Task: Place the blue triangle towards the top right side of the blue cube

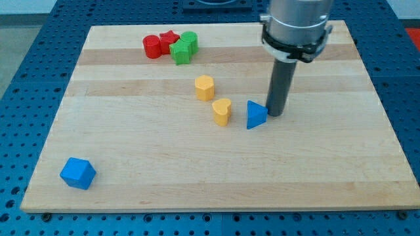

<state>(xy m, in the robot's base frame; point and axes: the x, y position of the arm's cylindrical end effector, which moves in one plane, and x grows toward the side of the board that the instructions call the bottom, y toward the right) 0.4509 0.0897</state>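
The blue triangle [256, 115] lies near the middle of the wooden board [328, 170]. My tip [275, 114] stands just to the view's right of it, touching or almost touching its right corner. The blue cube [78, 173] sits far away at the view's bottom left corner of the board. The rod hangs down from the arm's grey end at the view's top right.
A yellow heart block [222, 111] stands just left of the blue triangle, with a yellow hexagon block [205, 87] above it. At the view's top, a red cylinder [152, 46], a red star [170, 39] and two green blocks [184, 47] are clustered.
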